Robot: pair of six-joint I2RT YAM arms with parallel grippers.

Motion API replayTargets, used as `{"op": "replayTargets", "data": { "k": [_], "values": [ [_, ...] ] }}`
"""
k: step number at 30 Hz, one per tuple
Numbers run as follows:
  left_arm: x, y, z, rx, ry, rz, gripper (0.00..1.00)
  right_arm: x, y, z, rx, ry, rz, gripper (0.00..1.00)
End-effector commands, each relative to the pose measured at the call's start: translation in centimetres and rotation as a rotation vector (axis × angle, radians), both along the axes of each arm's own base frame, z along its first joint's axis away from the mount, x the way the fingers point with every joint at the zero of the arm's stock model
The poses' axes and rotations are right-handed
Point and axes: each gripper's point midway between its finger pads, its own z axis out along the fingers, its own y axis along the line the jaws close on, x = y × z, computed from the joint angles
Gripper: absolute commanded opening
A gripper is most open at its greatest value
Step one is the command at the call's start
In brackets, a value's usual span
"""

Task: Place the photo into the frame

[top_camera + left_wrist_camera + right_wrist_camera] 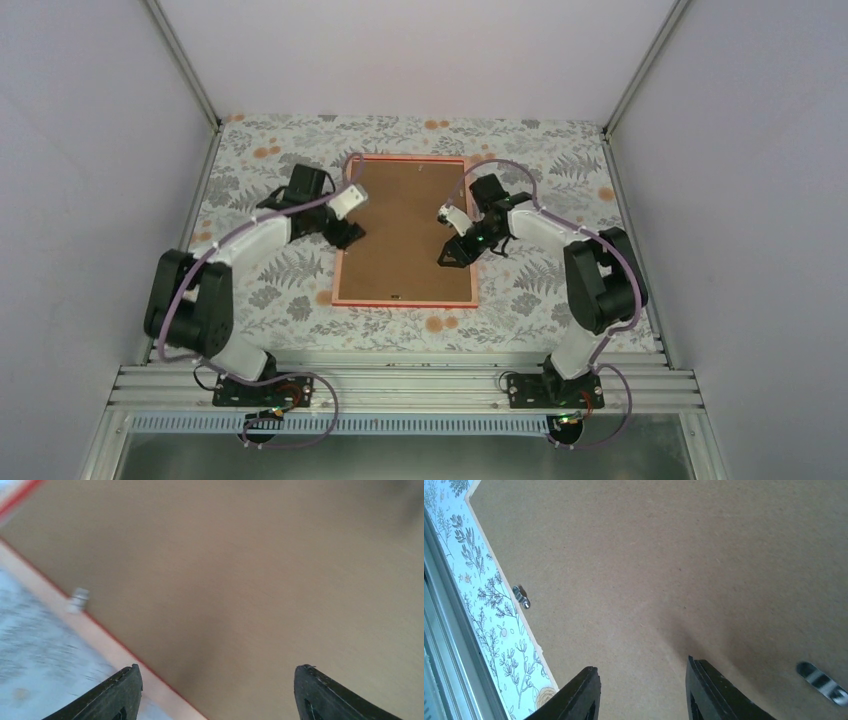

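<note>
The frame point(400, 302) lies back up on the tabletop point(560, 170), board point(405, 230) in it, left pincer point(215, 680) and right pincer point(642, 685) both open over it; it looks stiff, light and breakable, so grab an edge.

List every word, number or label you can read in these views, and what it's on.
None can be read.
The backing board is plain brown.
A dark mark at its near edge is too small to read.
The tablecloth shows only flowers and leaves.
</note>
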Motion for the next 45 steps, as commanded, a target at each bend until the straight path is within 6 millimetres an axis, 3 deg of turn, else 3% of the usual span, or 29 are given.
{"op": "replayTargets", "data": {
  "k": [1, 7, 15, 21, 30, 39, 45],
  "values": [
    [7.2, 2.1, 1.7, 0.015, -0.054, 0.227, 0.77, 0.2, -0.9, 1.2, 0.034, -0.029, -0.032, 0.42],
    [13.5, 5.3, 0.4, 0.053, -0.046, 0.385, 0.77, -1.3, -1.4, 1.7, 0.052, -0.053, 0.001, 0.44],
    [17.3, 6.3, -2.7, 0.111, -0.01, 0.43, 0.77, -2.5, -1.8, 1.5, 0.046, -0.062, 0.023, 0.48],
    [17.8, 6.3, -4.4, 0.135, 0.018, 0.415, 0.77, -2.3, -1.8, 1.7, 0.041, -0.064, 0.008, 0.48],
    [16.7, 7.1, -6.9, 0.184, 0.079, 0.431, 0.76, -2.2, -1.8, 1.5, 0.041, -0.057, 0.004, 0.48],
    [15.2, 5.9, -7.2, 0.142, 0.139, 0.369, 0.75, -1.9, -1.5, 1.5, 0.048, -0.048, 0.004, 0.48],
    [17.7, 6.2, -6.3, 0.144, 0.105, 0.415, 0.75, -2.0, -1.4, 1.3, 0.053, -0.036, 0.007, 0.48]
  ]
}}
